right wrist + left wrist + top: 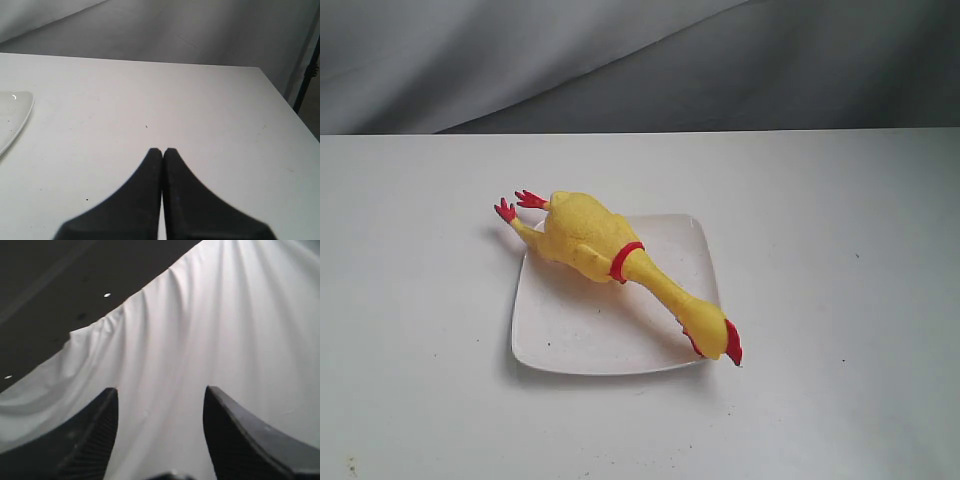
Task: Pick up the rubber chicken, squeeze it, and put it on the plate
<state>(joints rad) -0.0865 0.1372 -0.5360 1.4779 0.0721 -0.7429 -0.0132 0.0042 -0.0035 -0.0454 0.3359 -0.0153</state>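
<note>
Nothing here can be read: no writing, label, brand mark or number shows on the long yellow rubber chicken (585,235), on the glossy white square plate (570,335) beneath it, or on the plain white table (840,220) around them.

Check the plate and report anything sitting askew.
The rubber chicken lies diagonally across the plate: its red feet overhang one corner and its head pokes past the opposite edge. Nothing looks spilled or damaged.
</note>
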